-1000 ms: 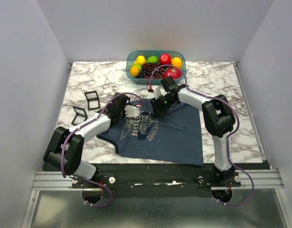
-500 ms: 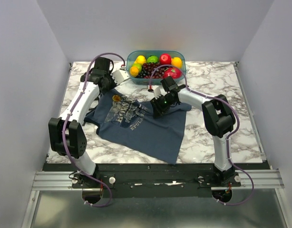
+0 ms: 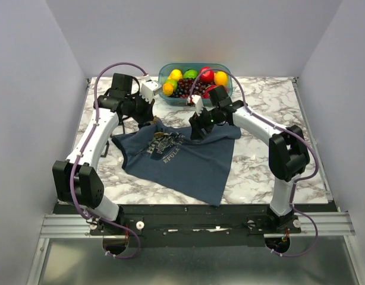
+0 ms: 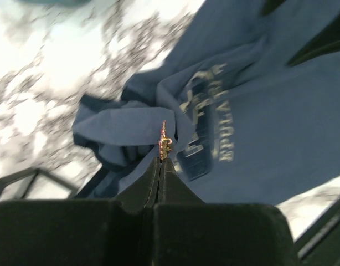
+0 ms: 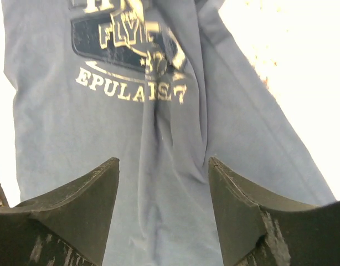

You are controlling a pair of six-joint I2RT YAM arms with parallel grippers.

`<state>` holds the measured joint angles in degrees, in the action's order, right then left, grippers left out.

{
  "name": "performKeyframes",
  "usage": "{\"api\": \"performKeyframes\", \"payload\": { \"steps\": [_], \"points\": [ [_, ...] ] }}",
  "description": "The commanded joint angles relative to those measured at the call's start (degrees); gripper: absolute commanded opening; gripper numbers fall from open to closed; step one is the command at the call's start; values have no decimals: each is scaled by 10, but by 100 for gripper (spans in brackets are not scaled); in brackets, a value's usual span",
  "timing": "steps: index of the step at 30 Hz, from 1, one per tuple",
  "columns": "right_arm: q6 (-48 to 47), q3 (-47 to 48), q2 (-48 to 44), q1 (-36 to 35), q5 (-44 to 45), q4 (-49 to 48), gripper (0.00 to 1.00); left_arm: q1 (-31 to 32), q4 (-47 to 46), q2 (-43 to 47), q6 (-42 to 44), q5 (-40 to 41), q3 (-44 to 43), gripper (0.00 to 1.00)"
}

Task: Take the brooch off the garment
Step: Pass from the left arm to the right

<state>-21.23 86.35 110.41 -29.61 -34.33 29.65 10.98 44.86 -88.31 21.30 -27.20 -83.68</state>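
Note:
The dark slate-blue garment (image 3: 182, 160) lies rumpled on the marble table, its pale printed graphic (image 3: 167, 145) facing up. My left gripper (image 3: 149, 119) is at the garment's far left corner. In the left wrist view it (image 4: 161, 159) is shut on the tiny gold brooch (image 4: 165, 142), which stands edge-on at its fingertips above the bunched cloth (image 4: 131, 122). I cannot tell whether the brooch still touches the cloth. My right gripper (image 3: 196, 130) is at the garment's far edge. In the right wrist view it (image 5: 163, 166) is open, its jaws straddling a fold of cloth (image 5: 175, 133).
A teal bin (image 3: 161, 83) of fruit stands at the back of the table, just beyond both grippers. A black frame (image 4: 17, 178) lies on the marble to the left of the garment. Grey walls close in the left, right and back.
My left arm has swung from the garment's chest up toward the back left, dragging the garment left and bunching it. The right gripper has stayed at the garment's far edge.

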Motion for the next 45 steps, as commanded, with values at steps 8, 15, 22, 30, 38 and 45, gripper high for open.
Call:
{"api": "performKeyframes", "payload": {
  "steps": [8,15,22,30,38,45],
  "points": [
    [-23,-81,-106,20,-81,-4,62,-14,-281,56,-355,-298,44,0],
    [44,-7,-113,31,-189,-28,64,-18,-531,27,-570,-399,172,0],
    [202,40,-49,41,-303,-179,65,-33,-552,-35,-558,-493,164,0],
    [276,76,-9,41,-362,-228,58,-34,-489,-64,-494,-522,116,0],
    [316,100,10,42,-377,-251,49,-34,-458,-78,-470,-532,105,0],
    [335,107,27,42,-400,-255,42,-34,-433,-89,-448,-532,82,0]
  ]
}}
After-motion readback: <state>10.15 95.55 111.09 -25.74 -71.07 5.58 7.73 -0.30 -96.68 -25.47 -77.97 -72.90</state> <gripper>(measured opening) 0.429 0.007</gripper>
